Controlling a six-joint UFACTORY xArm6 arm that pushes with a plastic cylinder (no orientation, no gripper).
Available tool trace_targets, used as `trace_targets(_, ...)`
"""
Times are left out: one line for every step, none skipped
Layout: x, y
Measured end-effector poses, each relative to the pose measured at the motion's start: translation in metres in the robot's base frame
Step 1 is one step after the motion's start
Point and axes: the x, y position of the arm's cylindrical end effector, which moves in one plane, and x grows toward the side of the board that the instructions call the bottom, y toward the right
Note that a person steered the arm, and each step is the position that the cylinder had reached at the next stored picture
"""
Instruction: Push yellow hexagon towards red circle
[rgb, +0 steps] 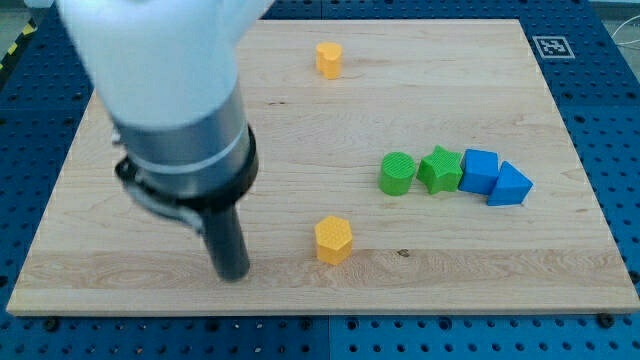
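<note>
A yellow hexagon (333, 239) sits on the wooden board (300, 120) near the view's bottom, a little right of centre. A second yellow block (329, 60) stands near the view's top. My tip (233, 275) rests on the board to the left of the yellow hexagon, about a hexagon's width and a half away from it and slightly lower. No red circle shows in the view; the wide arm body (170, 90) hides the board's upper left part.
A row of blocks lies at the view's right: a green cylinder (398, 173), a green star (440, 169), a blue block (480, 170) and a blue triangular block (509, 186). The board's bottom edge runs just below my tip.
</note>
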Motion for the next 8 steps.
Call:
trace_targets(0.014, 0.018)
trace_targets(0.015, 0.057)
trace_targets(0.009, 0.103)
trace_targets(-0.006, 0.114)
trace_targets(-0.04, 0.102)
trace_targets(-0.063, 0.092)
trace_targets(-0.06, 0.092)
trace_targets(-0.069, 0.081)
